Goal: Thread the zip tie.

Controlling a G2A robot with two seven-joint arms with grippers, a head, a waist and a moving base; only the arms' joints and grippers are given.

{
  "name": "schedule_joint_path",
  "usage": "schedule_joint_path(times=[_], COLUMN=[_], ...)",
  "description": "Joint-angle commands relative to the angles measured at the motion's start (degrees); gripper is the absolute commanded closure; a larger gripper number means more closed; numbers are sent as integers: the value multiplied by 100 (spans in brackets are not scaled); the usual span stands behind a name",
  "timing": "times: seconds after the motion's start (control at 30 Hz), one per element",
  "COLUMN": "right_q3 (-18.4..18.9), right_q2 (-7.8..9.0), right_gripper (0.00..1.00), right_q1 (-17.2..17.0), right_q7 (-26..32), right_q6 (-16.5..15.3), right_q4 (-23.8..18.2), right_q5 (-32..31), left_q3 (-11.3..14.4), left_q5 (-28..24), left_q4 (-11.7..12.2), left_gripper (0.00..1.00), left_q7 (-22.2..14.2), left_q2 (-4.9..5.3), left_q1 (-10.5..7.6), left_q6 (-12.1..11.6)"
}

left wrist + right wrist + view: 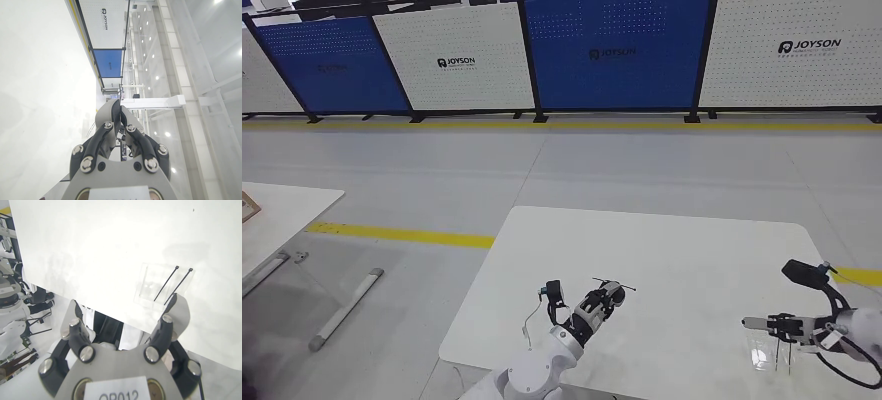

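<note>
the zip tie (120, 94) is pinched in your left gripper (120, 108), fingers clamped tight on it, over the front-left part of the table (662, 250). two spare ties (166, 283) lean in a clear holder (143, 283) near the table's front-right edge. your right gripper (125, 304) sits just beside that holder, fingers spread wide, holding nothing.

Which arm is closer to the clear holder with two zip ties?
Right. The right gripper hangs close by the clear holder, jaws open; the left gripper is well away from it.
</note>
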Motion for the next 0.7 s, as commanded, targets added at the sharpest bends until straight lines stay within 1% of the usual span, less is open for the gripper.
schedule_joint_path(times=[0.0,0.07,0.17,0.27,0.3,0.33,0.4,0.43,0.67], right_q3=[0,0,-27,-27,-79,-138,-338,-373,-373], right_q2=[0,0,2,20,23,21,26,28,28], right_gripper=[0,0,0,0,0,0,0,0,0], right_q1=[0,0,-74,-43,-1,42,111,125,125], right_q7=[-1,-1,-205,-43,89,89,89,89,89], right_q6=[0,0,-67,-5,30,36,-34,-46,-46], right_q4=[0,0,-56,-74,-28,3,64,79,79], right_q5=[-1,-1,-173,-335,-377,-386,-473,-480,-480], left_q3=[0,0,0,0,0,0,0,0,0], left_q5=[0,0,0,0,0,0,0,0,0], left_q4=[0,0,0,0,0,0,0,0,0], left_gripper=[100,100,100,100,100,100,100,100,100], left_q7=[0,0,0,0,0,0,0,0,0], left_q2=[0,0,0,0,0,0,0,0,0], left_q1=[0,0,0,0,0,0,0,0,0], left_q6=[0,0,0,0,0,0,0,0,0])
